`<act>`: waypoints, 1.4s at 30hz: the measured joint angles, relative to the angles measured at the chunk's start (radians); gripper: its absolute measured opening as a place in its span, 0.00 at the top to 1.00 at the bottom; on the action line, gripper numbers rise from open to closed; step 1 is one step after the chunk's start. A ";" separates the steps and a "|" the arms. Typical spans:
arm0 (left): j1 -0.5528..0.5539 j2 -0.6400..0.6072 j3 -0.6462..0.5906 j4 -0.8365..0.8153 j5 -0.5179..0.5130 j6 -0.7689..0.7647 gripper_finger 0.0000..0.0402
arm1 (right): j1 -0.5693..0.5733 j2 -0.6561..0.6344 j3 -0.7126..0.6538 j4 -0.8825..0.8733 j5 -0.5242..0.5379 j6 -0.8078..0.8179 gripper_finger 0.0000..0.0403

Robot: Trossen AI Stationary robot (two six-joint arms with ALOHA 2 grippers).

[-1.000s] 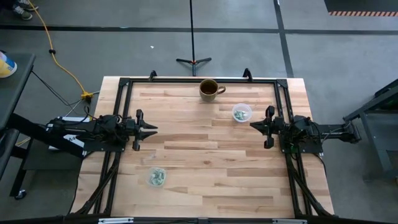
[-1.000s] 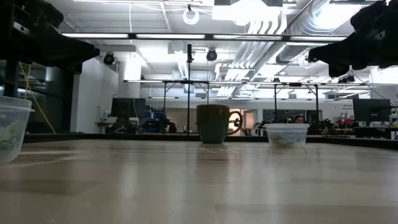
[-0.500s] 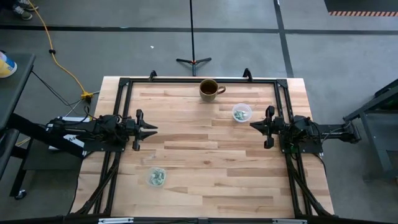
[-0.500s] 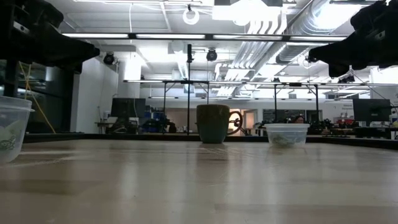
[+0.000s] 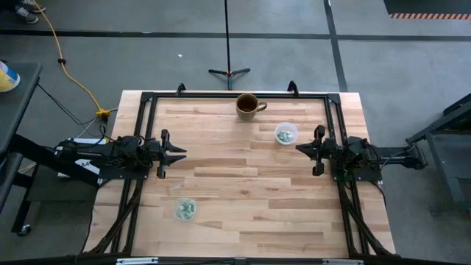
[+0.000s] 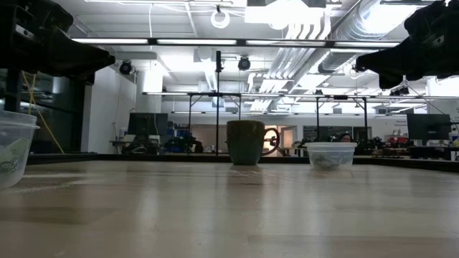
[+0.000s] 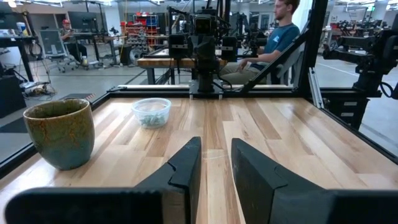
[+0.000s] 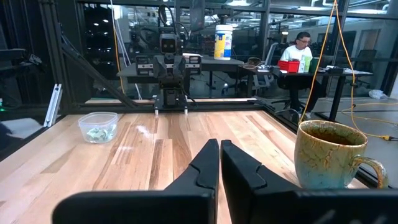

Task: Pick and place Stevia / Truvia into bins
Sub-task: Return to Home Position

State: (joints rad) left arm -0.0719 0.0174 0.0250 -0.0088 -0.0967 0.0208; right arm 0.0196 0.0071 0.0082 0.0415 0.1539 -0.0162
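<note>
Two clear cups stand on the wooden table. One cup (image 5: 286, 133) is near the right arm toward the far edge, also in the left wrist view (image 7: 151, 112). The other cup (image 5: 185, 210) sits toward the near left, also in the right wrist view (image 8: 98, 127). Pale green packets (image 5: 186, 211) lie inside both cups; no loose packet shows on the table. My left gripper (image 5: 184, 152) hovers over the table's left side, its fingers slightly open (image 7: 216, 146). My right gripper (image 5: 297, 148) hovers over the right side, shut (image 8: 220, 146). Both point at the table's middle and hold nothing.
A brown-green mug (image 5: 248, 106) stands at the middle of the far edge, also in the low view (image 6: 246, 142). A black frame (image 5: 235, 94) runs around the table's edges. The wood between the two grippers is bare. People sit in the room beyond (image 7: 280, 37).
</note>
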 joint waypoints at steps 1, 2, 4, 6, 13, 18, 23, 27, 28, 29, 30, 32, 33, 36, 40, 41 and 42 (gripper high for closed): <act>0.000 0.000 0.000 0.000 0.000 0.000 0.70 | 0.000 0.000 0.000 0.000 0.000 0.000 0.98; 0.000 0.000 0.000 0.000 0.000 0.000 0.70 | 0.000 0.000 0.000 0.000 0.000 0.000 0.98; 0.000 0.000 0.000 0.000 0.000 0.000 0.70 | 0.000 0.000 0.000 0.000 0.000 0.000 0.98; 0.000 0.000 0.000 0.000 0.000 0.000 0.70 | 0.000 0.000 0.000 0.000 0.000 0.000 0.98; 0.000 0.000 0.000 0.000 0.000 0.000 0.70 | 0.000 0.000 0.000 0.000 0.000 0.000 0.99; 0.000 0.000 0.000 0.000 0.000 0.000 0.70 | 0.000 0.000 0.000 0.000 0.000 0.000 0.99; 0.000 0.000 0.000 0.000 0.000 0.000 0.70 | 0.000 0.000 0.000 0.000 0.000 0.000 1.00; 0.000 0.000 0.000 0.000 0.000 0.000 0.70 | 0.000 0.000 0.000 0.000 0.000 0.000 0.99; 0.000 0.000 0.000 0.000 0.000 0.000 0.70 | 0.000 0.000 0.000 0.000 0.000 0.000 0.99; 0.000 0.000 0.000 0.000 0.000 0.000 0.70 | 0.000 0.000 0.000 0.000 0.000 0.000 0.99; 0.000 0.000 0.000 0.000 0.000 0.000 0.70 | 0.000 0.000 0.000 0.000 0.000 0.000 0.99; 0.000 0.000 0.000 0.000 0.000 0.000 0.70 | 0.000 0.000 0.000 0.000 0.000 0.000 0.98; 0.000 0.000 0.000 0.000 0.000 0.000 0.70 | 0.000 0.000 0.000 0.000 0.000 0.000 0.98; 0.000 0.000 0.000 0.000 0.000 0.000 0.70 | 0.000 0.000 0.000 0.000 0.000 0.000 0.99; 0.000 0.000 0.000 0.000 0.000 0.000 0.70 | 0.000 0.000 0.000 0.000 0.000 0.000 1.00; 0.000 0.000 0.000 0.000 0.000 0.000 0.70 | 0.000 0.000 0.000 0.000 0.000 0.000 1.00; 0.000 0.000 0.000 0.000 0.000 0.000 0.70 | 0.000 0.000 0.000 0.000 0.000 0.000 1.00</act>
State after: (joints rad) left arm -0.0719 0.0170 0.0250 -0.0086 -0.0967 0.0204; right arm 0.0196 0.0071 0.0078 0.0414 0.1539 -0.0162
